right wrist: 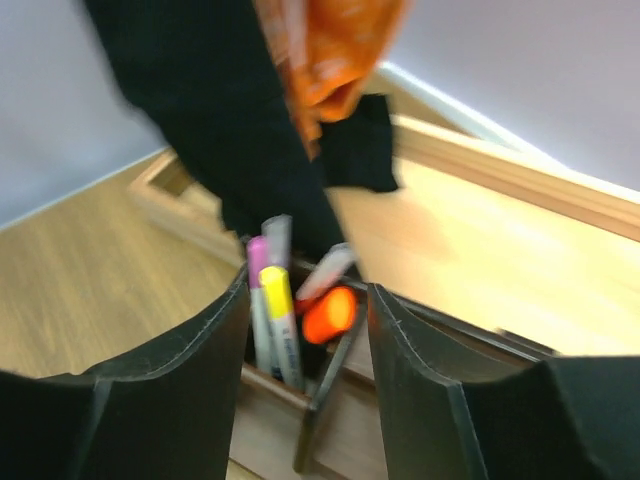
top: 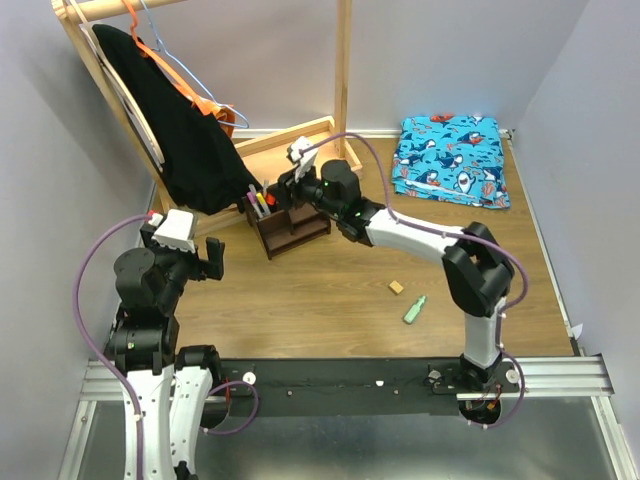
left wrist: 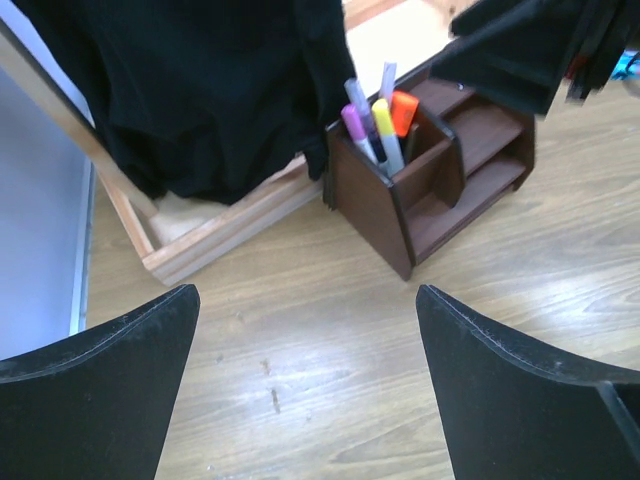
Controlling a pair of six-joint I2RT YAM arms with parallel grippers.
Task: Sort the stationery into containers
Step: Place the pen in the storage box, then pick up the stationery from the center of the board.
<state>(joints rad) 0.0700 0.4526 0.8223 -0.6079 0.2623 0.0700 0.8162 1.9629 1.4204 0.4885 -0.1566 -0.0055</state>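
Note:
The dark brown organiser stands on the table in front of the rack. Its tall compartment holds a pink-topped pen, a yellow-topped pen, a grey-topped pen and an orange-tipped marker. My right gripper hovers right over that compartment, open, with the orange tip below and between its fingers, which do not clamp it. A tan eraser and a mint-green highlighter lie on the table to the right. My left gripper hangs wide open and empty above bare wood, left of the organiser.
A black garment and an orange hanger hang on the pale wooden rack just behind the organiser. A folded blue shark-print cloth lies at the back right. Grey walls close in both sides.

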